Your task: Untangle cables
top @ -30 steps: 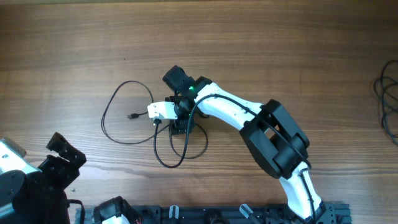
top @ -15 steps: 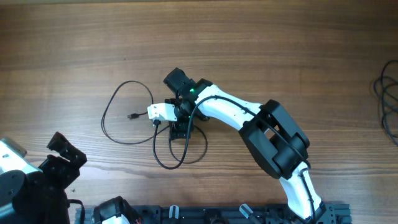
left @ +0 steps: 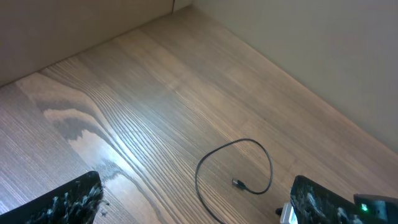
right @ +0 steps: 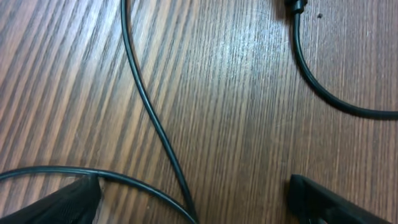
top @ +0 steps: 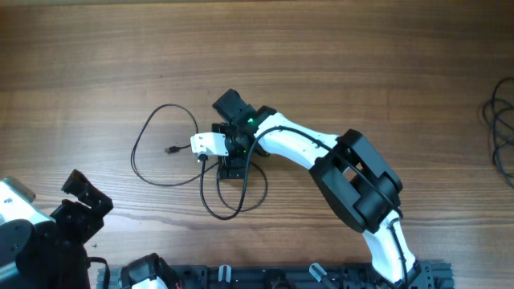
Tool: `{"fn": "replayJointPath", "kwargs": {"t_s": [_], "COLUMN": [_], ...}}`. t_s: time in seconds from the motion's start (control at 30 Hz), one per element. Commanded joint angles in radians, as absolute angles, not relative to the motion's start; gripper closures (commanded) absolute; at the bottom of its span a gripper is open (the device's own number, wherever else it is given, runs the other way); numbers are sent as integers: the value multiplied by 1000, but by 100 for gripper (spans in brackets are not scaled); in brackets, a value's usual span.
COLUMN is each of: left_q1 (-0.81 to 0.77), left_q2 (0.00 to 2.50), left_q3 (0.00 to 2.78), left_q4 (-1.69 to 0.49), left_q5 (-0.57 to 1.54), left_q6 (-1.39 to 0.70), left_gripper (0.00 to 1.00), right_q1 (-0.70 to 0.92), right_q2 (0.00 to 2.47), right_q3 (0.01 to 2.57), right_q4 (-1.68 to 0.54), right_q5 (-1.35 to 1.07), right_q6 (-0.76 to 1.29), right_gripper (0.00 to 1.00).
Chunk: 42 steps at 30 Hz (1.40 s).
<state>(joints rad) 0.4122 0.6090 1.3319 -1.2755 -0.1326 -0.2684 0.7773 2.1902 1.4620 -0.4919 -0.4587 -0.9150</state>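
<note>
Overhead: the right gripper (top: 231, 149) reaches to the middle of the table (top: 321, 48), tip down over the cables (top: 233, 207). Its opening cannot be judged from above. The gripper's white wrist camera is mounted on it, with one cord end touching the camera's lower edge. The cables are thin black cords in loose loops. One wide loop lies to the left and ends in a plug tip (top: 171, 149). Other loops cross just below the gripper. More dark cords (top: 499, 136) lie well apart at the table's right edge. The left gripper (top: 84, 195) hangs over the near left corner, away from the cables. The table is brown wood with long grain.

Left wrist: the left gripper (left: 196, 183) has its fingers (left: 65, 200) spread wide, with nothing between them and touching nothing. Beyond them the left loop of cable (left: 198, 177) and its plug tip (left: 239, 183) lie flat on the wood. A pale wall (left: 311, 37) rises past the table's far edge.

Right wrist: the right gripper (right: 194, 186) is close above the wood, fingers (right: 59, 205) wide apart and gripping nothing. One cord (right: 149, 109) runs down between them on the table. A second cord passes right by the left fingertip; whether it touches cannot be told. A third cord curves away at upper right from a plug (right: 297, 6).
</note>
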Motion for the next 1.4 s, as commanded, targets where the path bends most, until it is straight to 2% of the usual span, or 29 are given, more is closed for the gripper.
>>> {"fn": "replayJointPath", "kwargs": {"t_s": [0.0,0.13,0.27,0.8,0.87,1.03,1.13,1.17,1.2,1.3,1.37], "left_q1": [406,406,406,406,406,406,406,406,406,406,406], "left_q2": [607,607,607,607,607,607,607,607,607,607,607], "left_q3": [1348,1348,1348,1348,1348,1348,1348,1348,1348,1348,1348], "left_q4": [-1269,-1269,-1269,-1269,-1269,-1269,-1269,-1269,-1269,-1269,-1269], "left_q5": [-123,-123,-123,-113,-113,-113,-112,-112,-112,-112,-112], "left_q6": [-270,-270,-270,-270,-270,-270,-270,-270,-270,-270,-270], "left_gripper": [2,1,1,2,1,1,0,0,0,0,0], "right_q1": [767,756,727,686,686,686,686,686,686,686,686], "right_q2": [2235,2235,2235,2235,2235,2235,2235,2235,2235,2235,2235], "right_q3": [1398,1398,1398,1398,1398,1398,1398,1398,1398,1398,1398], "right_q4": [-529,-548,-602,-615,-621,-630,-631,-631,-630,-618,-616], "right_q5": [-358,-249,-175,-387,-387,-387,-387,-391,-391,-391,-395], "right_q6": [-918,-916,-916,-830,-827,-804,-785,-783,-783,-787,-823], "right_gripper": [4,14,20,21,27,32,40,40,34,7,5]}}
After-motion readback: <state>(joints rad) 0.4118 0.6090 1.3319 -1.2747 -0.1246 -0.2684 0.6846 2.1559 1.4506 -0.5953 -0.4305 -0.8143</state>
